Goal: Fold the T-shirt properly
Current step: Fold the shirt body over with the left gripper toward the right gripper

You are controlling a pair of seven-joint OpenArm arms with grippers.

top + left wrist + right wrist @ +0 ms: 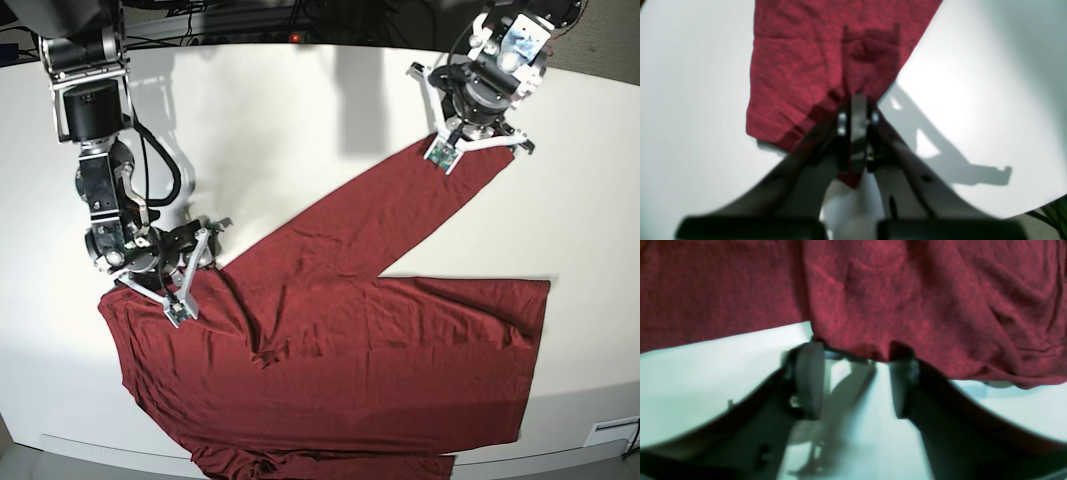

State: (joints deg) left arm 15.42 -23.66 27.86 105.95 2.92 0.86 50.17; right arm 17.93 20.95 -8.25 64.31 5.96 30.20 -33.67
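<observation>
The dark red T-shirt (380, 350) lies spread on the white table (300, 120), with one long sleeve (370, 215) stretched toward the far right. My left gripper (468, 140) is shut on that sleeve's end. In the left wrist view the T-shirt's sleeve (813, 60) is pinched in the left gripper (858, 100). My right gripper (170, 265) stands at the shirt's upper left edge. In the right wrist view the right gripper (857, 353) is open, its fingers (808, 380) on either side of the T-shirt (923, 300) hem, on the table.
Bare white table (706, 373) surrounds the shirt on the left and at the back. Cables (250, 20) run behind the far edge. The shirt's lower part reaches the table's front edge (120, 445). A small white object (612, 432) sits at the front right corner.
</observation>
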